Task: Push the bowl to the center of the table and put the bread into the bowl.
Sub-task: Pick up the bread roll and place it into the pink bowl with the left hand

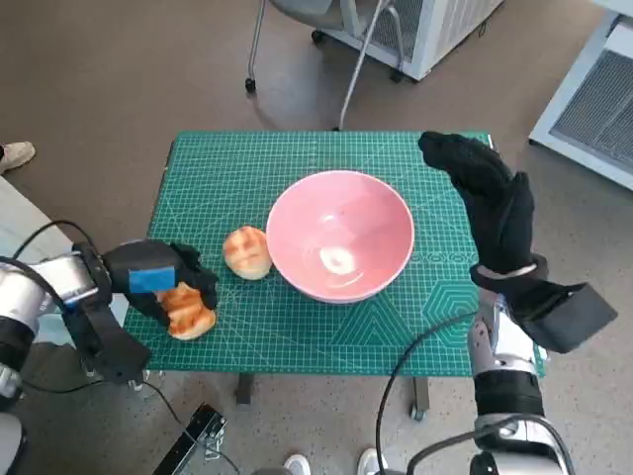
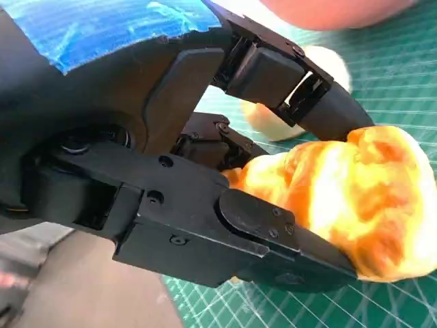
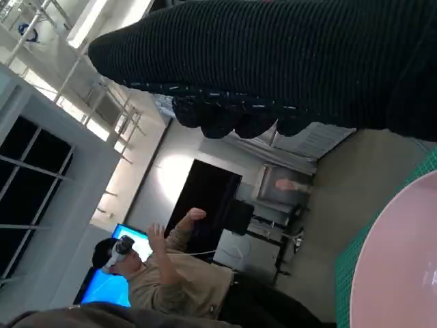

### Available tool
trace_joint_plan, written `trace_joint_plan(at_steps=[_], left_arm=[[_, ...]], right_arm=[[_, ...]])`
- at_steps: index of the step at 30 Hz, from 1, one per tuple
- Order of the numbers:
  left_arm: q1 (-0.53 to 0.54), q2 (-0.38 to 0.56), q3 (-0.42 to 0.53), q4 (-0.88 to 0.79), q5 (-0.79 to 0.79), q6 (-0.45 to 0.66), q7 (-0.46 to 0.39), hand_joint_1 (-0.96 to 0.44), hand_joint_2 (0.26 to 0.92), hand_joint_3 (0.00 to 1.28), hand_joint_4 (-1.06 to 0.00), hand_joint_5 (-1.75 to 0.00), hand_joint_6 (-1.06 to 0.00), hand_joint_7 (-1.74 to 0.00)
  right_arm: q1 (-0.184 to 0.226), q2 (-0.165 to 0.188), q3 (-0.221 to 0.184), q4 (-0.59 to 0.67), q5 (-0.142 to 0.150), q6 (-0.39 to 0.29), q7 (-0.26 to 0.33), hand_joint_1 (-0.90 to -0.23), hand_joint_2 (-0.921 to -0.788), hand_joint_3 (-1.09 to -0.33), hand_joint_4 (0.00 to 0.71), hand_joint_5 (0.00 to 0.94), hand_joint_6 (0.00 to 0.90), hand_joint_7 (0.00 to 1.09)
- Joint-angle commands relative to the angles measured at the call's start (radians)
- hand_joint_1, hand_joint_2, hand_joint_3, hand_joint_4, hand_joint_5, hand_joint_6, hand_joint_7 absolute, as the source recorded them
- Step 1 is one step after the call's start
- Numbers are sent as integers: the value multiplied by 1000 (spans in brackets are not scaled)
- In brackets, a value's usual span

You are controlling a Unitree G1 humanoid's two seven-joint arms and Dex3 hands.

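Near the middle of the head view, on a green cutting mat with a printed grid [image 1: 227, 188] that covers the small table, sits a glossy pink round bowl [image 1: 341, 235], upright and holding nothing but a bright reflection. Just left of the bowl, close to its rim, lies a pale golden round bread roll [image 1: 247, 251]; whether roll and bowl touch cannot be told. At the lower left of that frame, the black left hand with blue tape over its back [image 1: 158, 280] is clamped on a second piece of bread, an orange-brown glazed lumpy bun [image 1: 187, 311], near the mat's front left corner. The left wrist view confirms the grip: black fingers [image 2: 273, 239] wrap the glazed bun [image 2: 355, 198] from both sides, with the green mat [image 2: 403, 75] beneath it, the pale roll [image 2: 287, 123] behind, and a blurred strip of the pink bowl [image 2: 328, 10] at the top edge. On the right side of the head view, the right hand in its black knitted glove [image 1: 490, 198] is raised just right of the bowl, fingers extended and empty, apart from the rim. Along the top of the right wrist view the glove [image 3: 287, 61] forms a dark band; the bowl's pink curve [image 3: 399, 260] fills the lower right corner, and a standing person [image 3: 171, 273] with raised hands shows at the lower left.
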Motion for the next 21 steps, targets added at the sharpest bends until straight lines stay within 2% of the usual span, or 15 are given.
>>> trace_joint_plan(at_steps=[1, 10, 21], left_arm=[[14, 40, 56, -25, -79, -20, -34, -1, 913, 22, -702, -951, -779, -1187], [26, 92, 192, -100, -246, -64, -100, 0, 907, 23, -683, -1023, -802, -1114], [34, 136, 398, -298, -439, -53, -218, -1, 905, 18, -695, -1066, -795, -1077]], right_arm=[[24, 5, -1, 6, -7, 8, -2, -575, -921, -807, 365, 16, -1, 776], [29, 9, 0, 0, -1, 20, 3, -586, -921, -805, 365, 16, -1, 773], [22, 7, -3, 10, 5, 24, 15, -589, -921, -804, 365, 16, -1, 772]])
